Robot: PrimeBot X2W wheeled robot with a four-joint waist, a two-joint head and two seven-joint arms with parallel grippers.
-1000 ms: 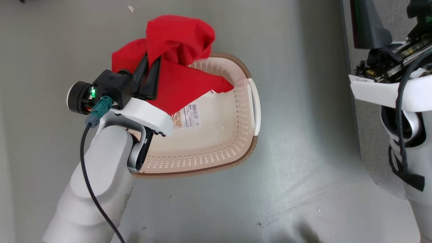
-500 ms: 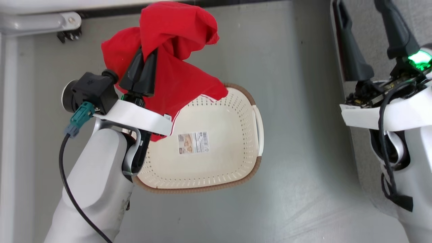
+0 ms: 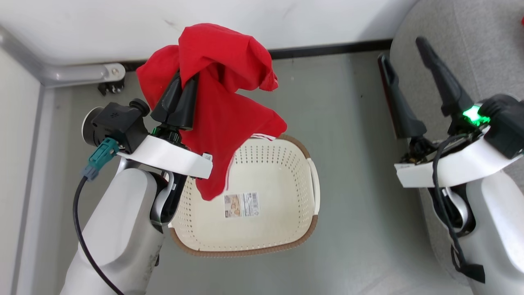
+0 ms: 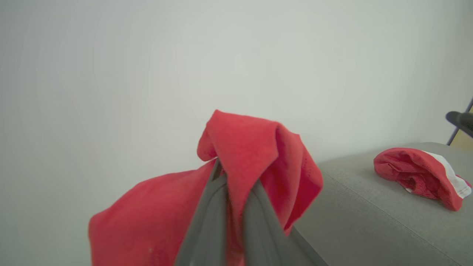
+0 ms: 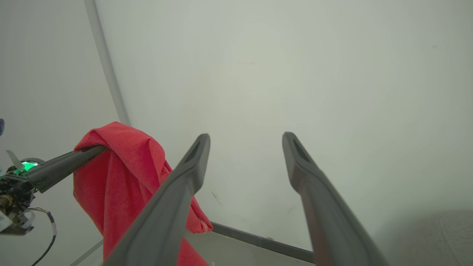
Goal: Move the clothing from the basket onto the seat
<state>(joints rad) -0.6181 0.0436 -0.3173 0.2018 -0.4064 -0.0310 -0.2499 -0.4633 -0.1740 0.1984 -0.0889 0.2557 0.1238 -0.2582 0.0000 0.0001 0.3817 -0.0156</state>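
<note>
One broad grey seat (image 3: 450, 53) stands to the right of the basket (image 3: 245, 250). It is where the load belongs, and one red garment with a white edge (image 4: 421, 173) already lies on it. The basket rests on the floor (image 3: 360, 205), its bare inside showing a printed label (image 3: 241, 205) (no cloth is left in it, so this looks like the last carry). Above the basket's rear left side hangs the other red garment (image 3: 221, 119), bunched and draped over the left pincer (image 3: 186, 80). That pincer's fingers are clamped together on a fold near the top, so the cloth hangs free rather than dragging. Its lowest corner seems clear of the basket's rim, though from above I cannot be sure. The right pincer (image 3: 401, 49), well to the right of the basket at the seat's edge, is spread wide and holds nothing, probably kept out of the way of the carry.
</note>
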